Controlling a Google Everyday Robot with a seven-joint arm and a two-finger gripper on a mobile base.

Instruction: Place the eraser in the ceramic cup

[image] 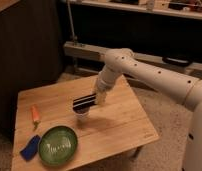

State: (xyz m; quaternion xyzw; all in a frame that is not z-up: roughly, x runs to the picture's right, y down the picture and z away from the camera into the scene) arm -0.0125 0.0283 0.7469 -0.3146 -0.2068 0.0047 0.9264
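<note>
The white arm reaches in from 3 o'clock, and its hand (97, 98) sits over the middle of the wooden surface (119, 125), closed on the right end of the eraser (85, 102). The eraser lies level, directly above the ceramic cup (82, 116), which stands upright; whether the two touch cannot be told. At 7 o'clock from the cup lies a green plate (57, 145), with a blue flat block (30, 148) at the plate's 9 o'clock. An orange carrot-shaped piece (35, 114) lies at the cup's 9 o'clock.

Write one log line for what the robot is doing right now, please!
gripper: above table middle, holding eraser | eraser: level, just over ceramic cup | cup: upright on table | step: eraser not yet released
</note>
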